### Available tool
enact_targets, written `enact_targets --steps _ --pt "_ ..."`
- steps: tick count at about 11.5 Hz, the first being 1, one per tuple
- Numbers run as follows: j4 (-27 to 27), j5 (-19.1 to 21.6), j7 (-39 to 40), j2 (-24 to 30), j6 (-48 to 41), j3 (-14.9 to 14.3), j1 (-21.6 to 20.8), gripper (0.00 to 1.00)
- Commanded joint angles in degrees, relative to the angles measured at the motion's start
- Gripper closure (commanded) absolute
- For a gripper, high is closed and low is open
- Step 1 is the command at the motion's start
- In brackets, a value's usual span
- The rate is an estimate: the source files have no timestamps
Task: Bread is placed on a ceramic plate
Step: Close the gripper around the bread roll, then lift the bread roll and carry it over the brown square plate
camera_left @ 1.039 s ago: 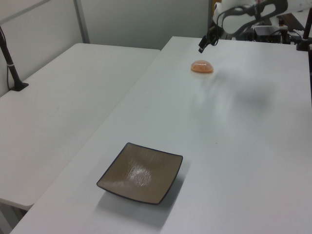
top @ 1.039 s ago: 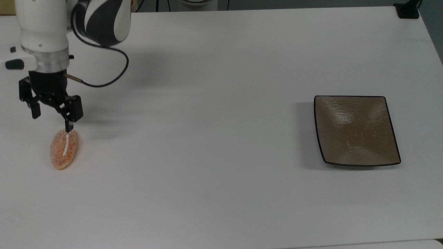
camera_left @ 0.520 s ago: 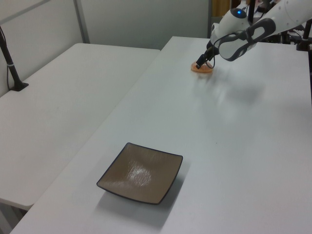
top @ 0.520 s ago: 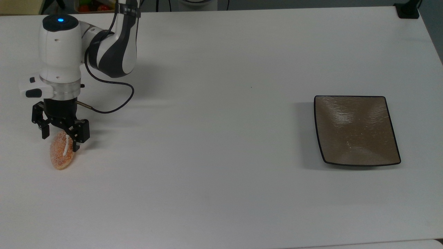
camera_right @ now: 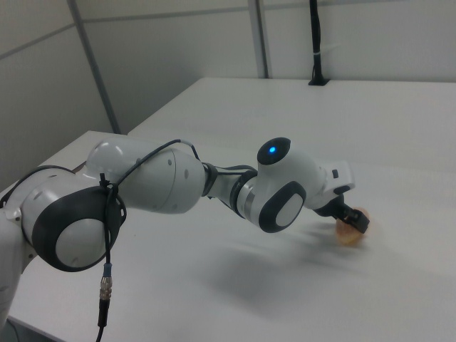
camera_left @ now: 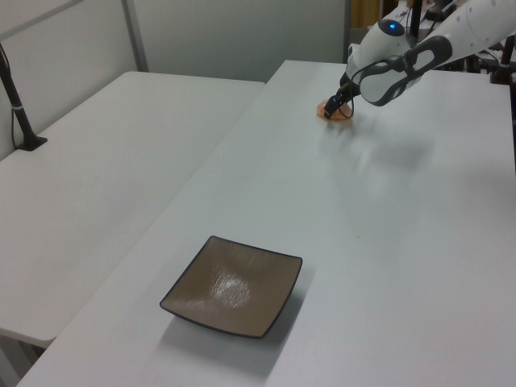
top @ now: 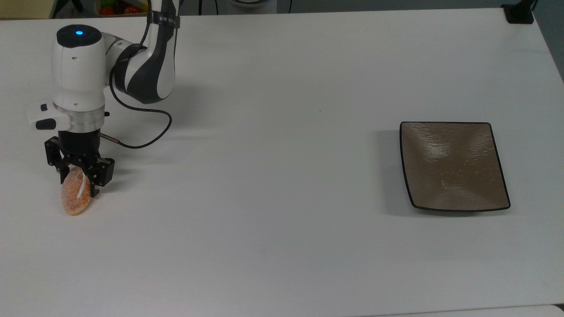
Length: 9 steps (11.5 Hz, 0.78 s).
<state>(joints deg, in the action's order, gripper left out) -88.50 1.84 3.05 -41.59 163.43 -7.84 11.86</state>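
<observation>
The bread point(top: 75, 200), a small orange-tan bun with a white stripe, lies on the white table at the top view's far left. My gripper point(top: 78, 182) points down over its far end, with one finger at each side, closing on it. In the left view the bread point(camera_left: 337, 112) and gripper point(camera_left: 330, 108) are at the far end of the table. The right view shows the bread point(camera_right: 350, 235) under the gripper point(camera_right: 354, 221). The ceramic plate point(top: 454, 165) is square, glossy brown with a black rim. It sits at the top view's right with nothing on it, and shows near the camera in the left view point(camera_left: 234, 284).
A black cable point(top: 145, 141) loops from the wrist over the table. A black mount point(top: 519, 13) sits at the top view's upper right corner. A second white table point(camera_left: 97, 161) with a black post point(camera_left: 20, 117) stands at the left view's left.
The arm came down over the bread. The fingers went from spread above it to closing around its sides, and the bread shifted slightly toward the top view's left.
</observation>
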Motion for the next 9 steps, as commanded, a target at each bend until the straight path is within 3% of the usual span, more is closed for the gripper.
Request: enact_targets --steps 1,3,5,9 --pt "0.17 -0.61 0.73 2.20 -0.04 0.64 0.53 0.60" --pt "-1.32 -0.17 0.46 6.93 -2.57 0.72 0.01 0.60" --pt "-1.24 0.36 0.29 12.91 -12.74 1.42 -0.26 0.60" --pt "-3.44 3.69 0.46 27.14 -32.86 1.78 -5.43 0.59"
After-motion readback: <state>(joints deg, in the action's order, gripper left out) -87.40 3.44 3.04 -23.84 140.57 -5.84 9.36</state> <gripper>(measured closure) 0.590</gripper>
